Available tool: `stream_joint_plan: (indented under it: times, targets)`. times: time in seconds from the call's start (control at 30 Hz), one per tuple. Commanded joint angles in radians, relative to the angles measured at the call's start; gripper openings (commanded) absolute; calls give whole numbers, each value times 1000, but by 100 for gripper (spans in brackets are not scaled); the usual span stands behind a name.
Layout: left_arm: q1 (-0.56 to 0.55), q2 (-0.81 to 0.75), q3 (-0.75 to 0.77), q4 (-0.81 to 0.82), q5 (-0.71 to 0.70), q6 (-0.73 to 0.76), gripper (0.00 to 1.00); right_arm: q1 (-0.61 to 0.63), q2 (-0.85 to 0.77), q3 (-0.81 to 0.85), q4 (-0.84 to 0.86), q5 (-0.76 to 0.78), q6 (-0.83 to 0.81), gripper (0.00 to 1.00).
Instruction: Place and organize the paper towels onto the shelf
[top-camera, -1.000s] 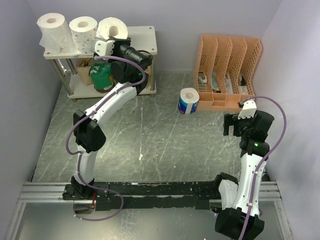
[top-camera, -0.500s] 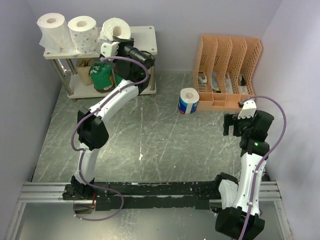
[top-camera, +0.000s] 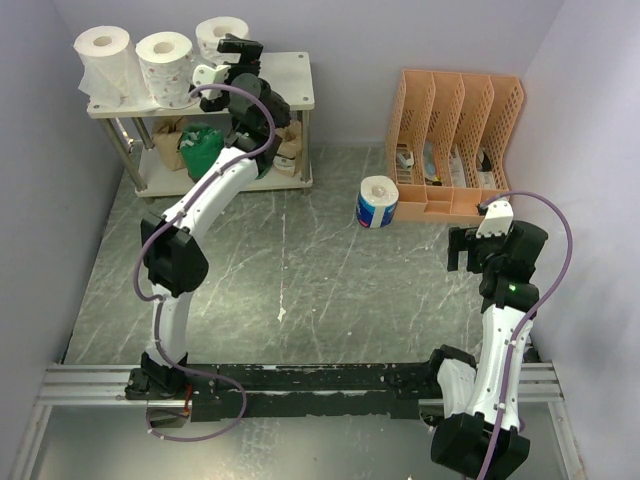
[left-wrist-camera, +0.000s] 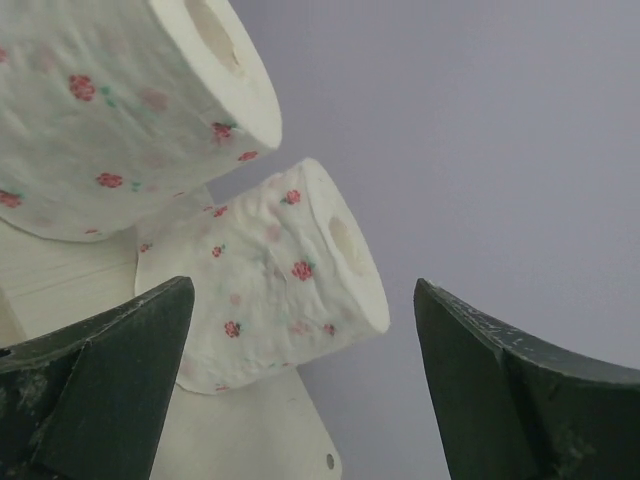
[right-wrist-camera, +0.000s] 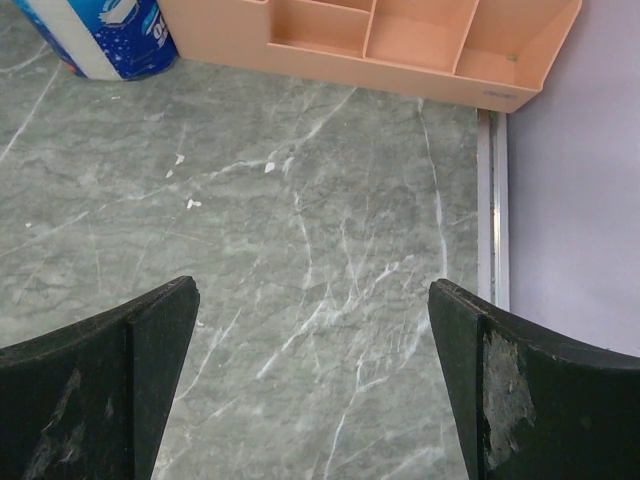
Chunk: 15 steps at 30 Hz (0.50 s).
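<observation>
Shelf (top-camera: 290, 80), 11 o'clock: three white rolls (top-camera: 165, 55) on top tier, green bag (top-camera: 203, 148) below | blue-printed roll (top-camera: 377, 202) unplaced on table (top-camera: 300, 290), 1 o'clock | left gripper (top-camera: 238, 47) fingers spread beside top-tier rolls; right gripper (right-wrist-camera: 311, 290) spread, empty.

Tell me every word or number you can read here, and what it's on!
No text reads clearly.
Blue-and-white wrapped paper roll: white print, cropped and blurred, unreadable.
Green bag on the pale two-tier shelf's lower board: too small to read.
White paper rolls with red flower print: no words.
</observation>
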<state>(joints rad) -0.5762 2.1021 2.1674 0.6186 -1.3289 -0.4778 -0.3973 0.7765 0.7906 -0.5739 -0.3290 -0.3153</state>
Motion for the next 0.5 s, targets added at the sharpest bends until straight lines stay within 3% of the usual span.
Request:
stream_joint_plan:
  times: [0.0, 0.1, 0.2, 0.33, 0.4, 0.47]
  targets:
    - [-2, -90, -8, -102, 100, -118, 100, 0, -9, -13, 12, 6, 2, 100]
    - [-7, -152, -16, -304, 209, -260, 100, -1, -9, -12, 13, 7, 3, 100]
    - [-6, -188, 5, -521, 452, -365, 100, 0, -11, -10, 13, 11, 6, 100]
    - [-3, -256, -99, -565, 947, -375, 100, -1, -19, -10, 16, 25, 11, 100]
    - [-11, -264, -152, -590, 1119, -424, 100, 0, -29, -7, 14, 30, 12, 100]
    - [-43, -248, -190, -620, 1188, -443, 100, 0, -47, -10, 17, 23, 13, 100]
